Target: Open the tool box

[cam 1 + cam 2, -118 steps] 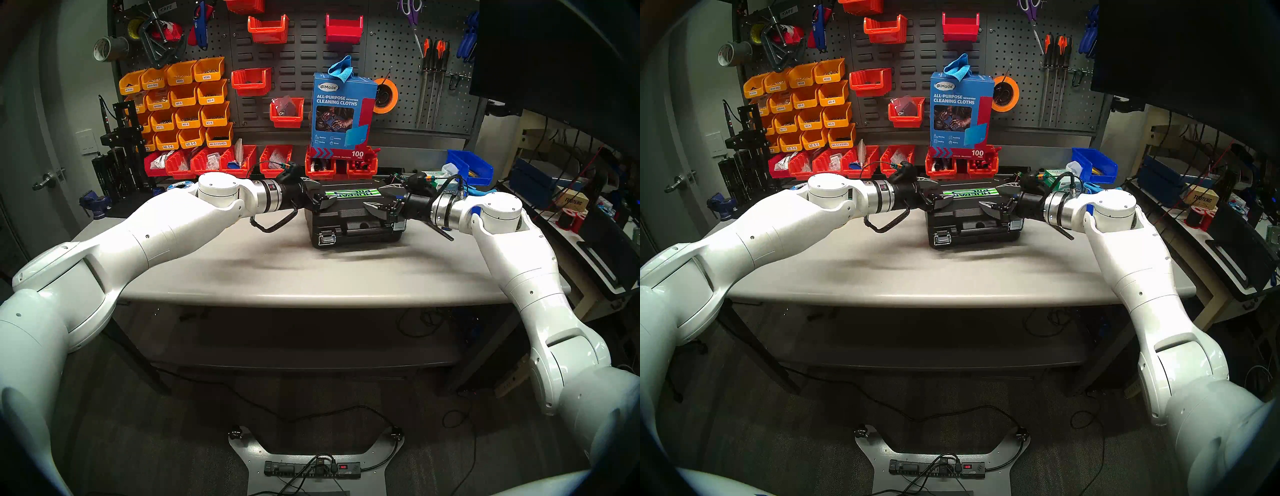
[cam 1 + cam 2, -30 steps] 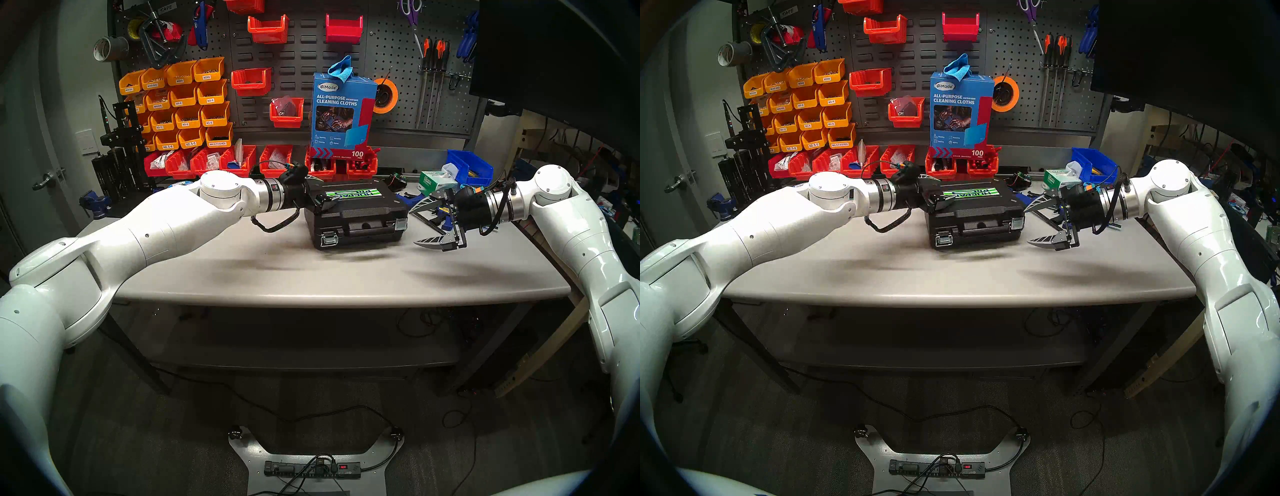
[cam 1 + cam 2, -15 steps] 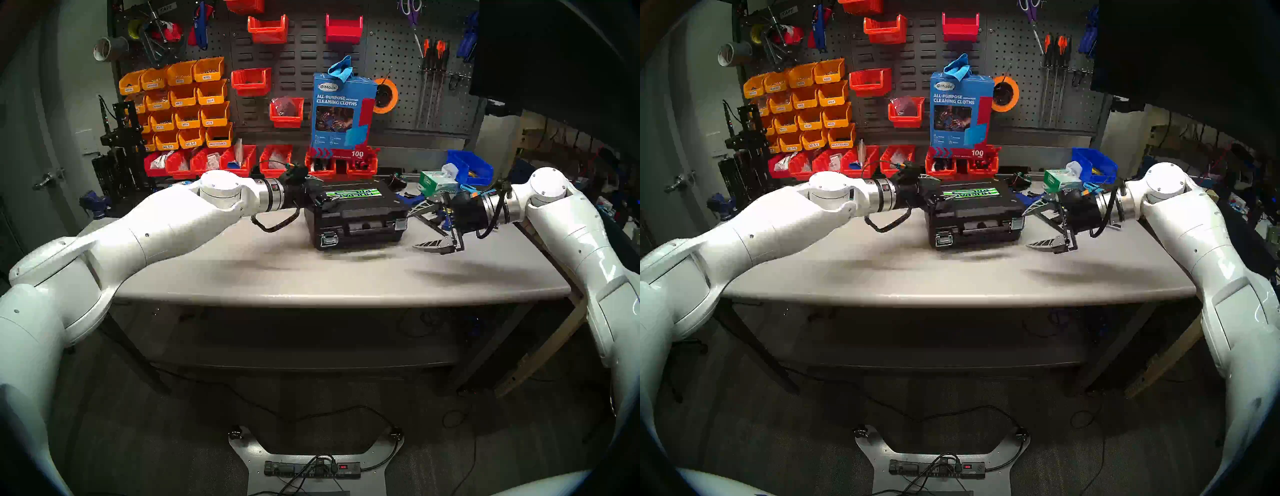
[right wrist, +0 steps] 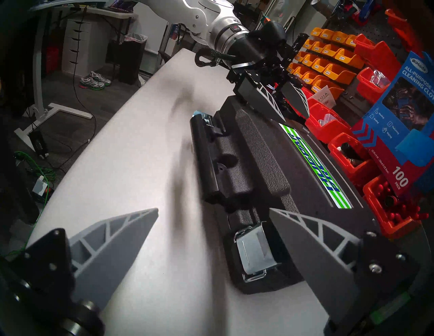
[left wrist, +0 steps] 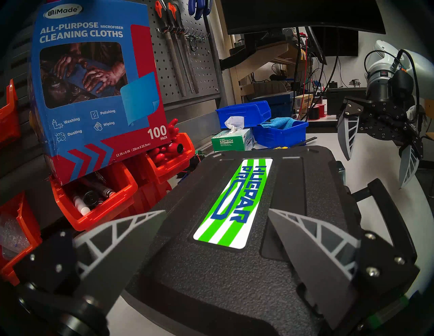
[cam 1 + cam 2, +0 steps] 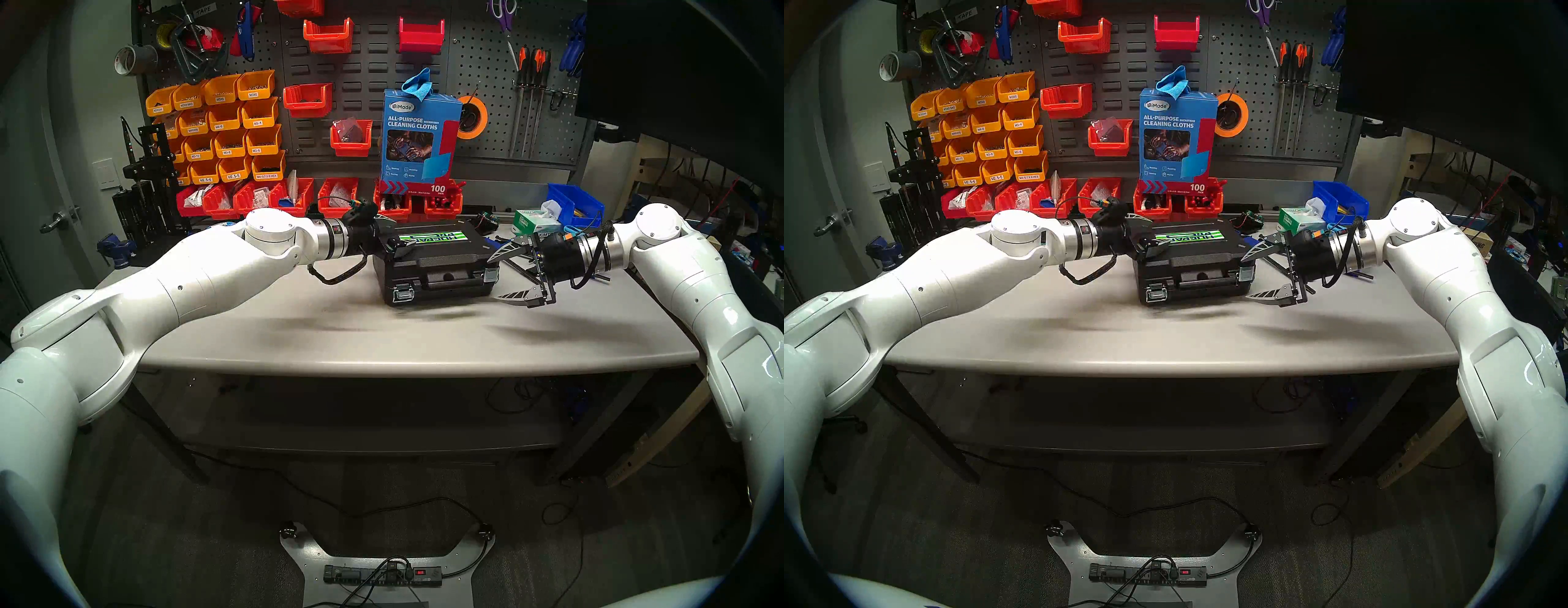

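The black tool box point(image 6: 437, 263) lies closed on the grey table point(image 6: 382, 339), its green-and-white sticker point(image 6: 428, 237) on top. Its handle point(image 6: 449, 278) and two silver latches point(image 6: 403, 294) point(image 6: 491, 275) face me. My left gripper point(image 6: 392, 235) is open, with both fingers just over the left end of the lid; the left wrist view point(image 5: 217, 223) shows the sticker point(image 5: 234, 201) between them. My right gripper point(image 6: 494, 278) is open and empty at the box's right end. In the right wrist view point(image 4: 213, 208) the right latch point(image 4: 254, 255) lies just beside one finger.
The blue cleaning-cloths box point(image 6: 418, 136) stands on red bins point(image 6: 392, 204) right behind the tool box. A tissue box point(image 6: 534, 220) and blue bins point(image 6: 577, 204) sit at the back right, with a clamp behind my right gripper. A pegboard wall closes the back.
My right gripper left the lid, swung out to the right, and over the last second has moved back left to the box's right end. My left gripper has stayed on the lid.
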Action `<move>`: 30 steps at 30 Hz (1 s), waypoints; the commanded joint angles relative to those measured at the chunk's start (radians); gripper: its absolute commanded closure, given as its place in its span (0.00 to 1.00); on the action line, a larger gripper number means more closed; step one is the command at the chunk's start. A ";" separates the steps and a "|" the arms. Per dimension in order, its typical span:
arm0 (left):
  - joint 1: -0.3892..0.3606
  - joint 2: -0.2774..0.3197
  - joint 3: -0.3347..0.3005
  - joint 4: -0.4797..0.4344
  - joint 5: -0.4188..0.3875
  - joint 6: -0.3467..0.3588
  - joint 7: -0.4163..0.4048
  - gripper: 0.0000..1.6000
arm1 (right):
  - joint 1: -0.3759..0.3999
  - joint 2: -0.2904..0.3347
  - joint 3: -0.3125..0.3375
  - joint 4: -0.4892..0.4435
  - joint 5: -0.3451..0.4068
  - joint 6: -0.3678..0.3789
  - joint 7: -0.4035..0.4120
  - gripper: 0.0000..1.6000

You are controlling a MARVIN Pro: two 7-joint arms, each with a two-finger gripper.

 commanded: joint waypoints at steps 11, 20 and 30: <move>0.052 0.003 0.060 0.009 0.022 0.031 -0.001 0.00 | 0.088 -0.011 -0.066 0.058 -0.004 -0.033 0.011 0.00; 0.050 0.003 0.063 0.009 0.020 0.031 0.000 0.00 | 0.104 -0.005 -0.111 0.071 0.008 -0.051 0.011 0.00; 0.049 0.003 0.066 0.008 0.018 0.031 0.002 0.00 | 0.098 0.001 -0.161 0.056 0.029 -0.072 0.011 0.00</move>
